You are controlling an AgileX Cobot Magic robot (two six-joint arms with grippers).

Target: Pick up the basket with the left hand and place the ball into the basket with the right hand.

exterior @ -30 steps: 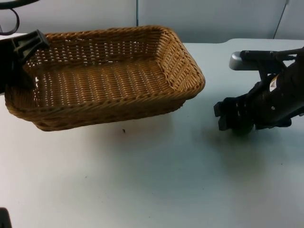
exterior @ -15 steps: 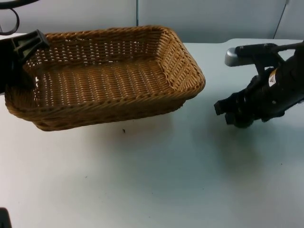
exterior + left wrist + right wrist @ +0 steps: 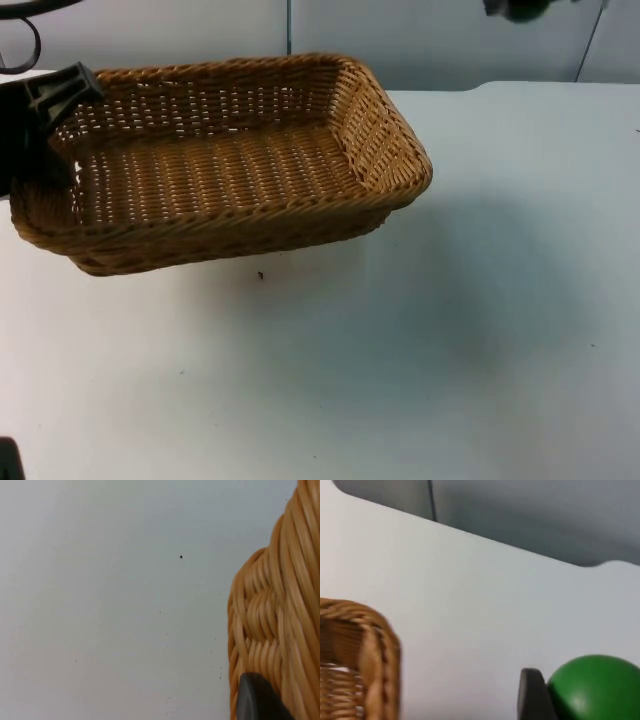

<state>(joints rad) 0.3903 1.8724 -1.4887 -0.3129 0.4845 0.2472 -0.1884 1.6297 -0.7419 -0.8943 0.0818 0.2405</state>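
A rectangular wicker basket (image 3: 220, 165) hangs a little above the white table, tilted, with its shadow under it. My left gripper (image 3: 48, 118) is shut on the rim of its left end; in the left wrist view a black fingertip (image 3: 257, 700) presses against the woven rim (image 3: 275, 615). The green ball (image 3: 595, 687) sits in my right gripper (image 3: 570, 705), which is shut on it, one black fingertip (image 3: 532, 695) against its side. That gripper is raised to the right of the basket's corner (image 3: 367, 645). A dark blur of the right arm (image 3: 515, 8) crosses the top view's upper edge.
White table top (image 3: 420, 350) with a few small dark specks (image 3: 260, 275). The grey partition wall (image 3: 430, 40) closes off the far side.
The right arm has risen from the table's right side up and out past the top view's upper edge. The basket and left gripper have stayed still.
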